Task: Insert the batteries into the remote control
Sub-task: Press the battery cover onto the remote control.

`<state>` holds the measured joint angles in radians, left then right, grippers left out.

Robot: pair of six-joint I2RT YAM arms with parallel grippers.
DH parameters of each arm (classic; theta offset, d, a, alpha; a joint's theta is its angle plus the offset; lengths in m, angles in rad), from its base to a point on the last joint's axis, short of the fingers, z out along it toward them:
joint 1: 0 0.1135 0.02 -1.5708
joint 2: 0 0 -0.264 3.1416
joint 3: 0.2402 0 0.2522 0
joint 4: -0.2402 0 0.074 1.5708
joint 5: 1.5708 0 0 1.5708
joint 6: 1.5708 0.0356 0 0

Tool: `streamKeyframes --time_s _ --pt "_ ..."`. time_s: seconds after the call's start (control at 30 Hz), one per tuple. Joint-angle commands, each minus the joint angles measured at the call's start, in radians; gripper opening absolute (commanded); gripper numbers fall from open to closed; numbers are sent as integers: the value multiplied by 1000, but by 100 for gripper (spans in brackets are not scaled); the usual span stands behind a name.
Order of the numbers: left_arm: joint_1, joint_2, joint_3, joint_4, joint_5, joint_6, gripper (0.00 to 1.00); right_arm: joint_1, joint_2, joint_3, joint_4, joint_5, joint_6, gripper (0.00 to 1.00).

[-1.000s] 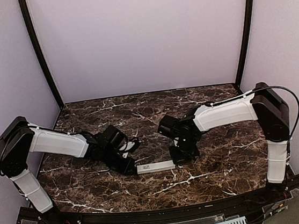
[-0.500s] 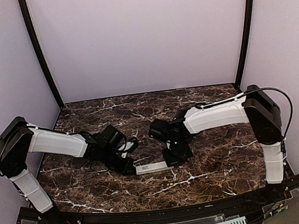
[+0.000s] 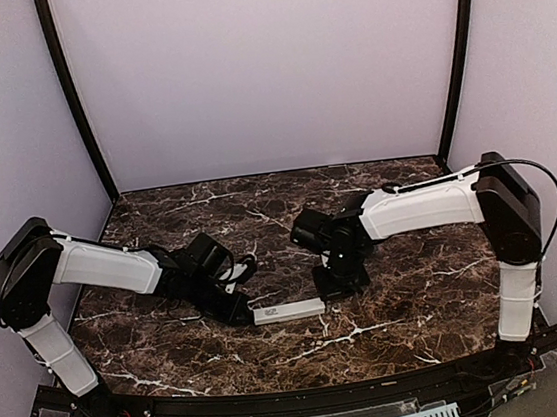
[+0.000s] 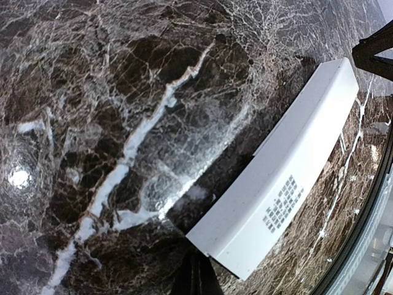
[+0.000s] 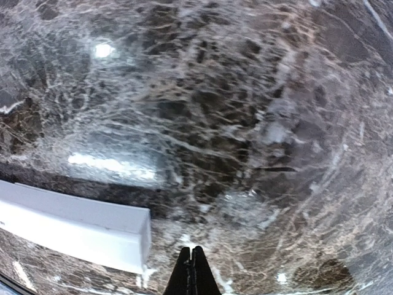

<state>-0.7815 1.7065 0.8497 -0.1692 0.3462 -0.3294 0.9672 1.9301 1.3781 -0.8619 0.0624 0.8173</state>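
**Item:** slim white rectangular plastic remote control (image 3: 289, 311), printed label facing up. It is lying flat on the dark white-veined marble desk (image 3: 401, 315), near its front middle. No open recess is showing on the upper face.

**Batteries:** none appearing in any view.

**Left jaws:** closed tight, gripping nothing, tips sitting just beside the remote control's left end.

**Right jaws:** likewise pressed together and empty, tips hanging just off the right end. Whether either pair is touching the bar is not showing.

**Step in hand (judged):** the two arms are bracketing the bar end to end, probably squaring or steadying it. Whether loading is done cannot be told.

**Next move (judged):** one side pinning the bar while the other is working the back cover, with gentle, level pressure so the bar is not skidding.
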Motion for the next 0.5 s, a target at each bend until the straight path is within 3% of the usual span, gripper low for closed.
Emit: streamKeyframes --time_s 0.0,0.17,0.47 --pt "7 23 -42 -66 -35 -7 0 47 99 121 36 -47 -19 0" --pt "7 23 -44 -62 -29 -4 0 86 144 211 57 -112 -24 0" --pt "7 19 -47 -60 -28 -4 0 29 17 54 10 -12 5 0"
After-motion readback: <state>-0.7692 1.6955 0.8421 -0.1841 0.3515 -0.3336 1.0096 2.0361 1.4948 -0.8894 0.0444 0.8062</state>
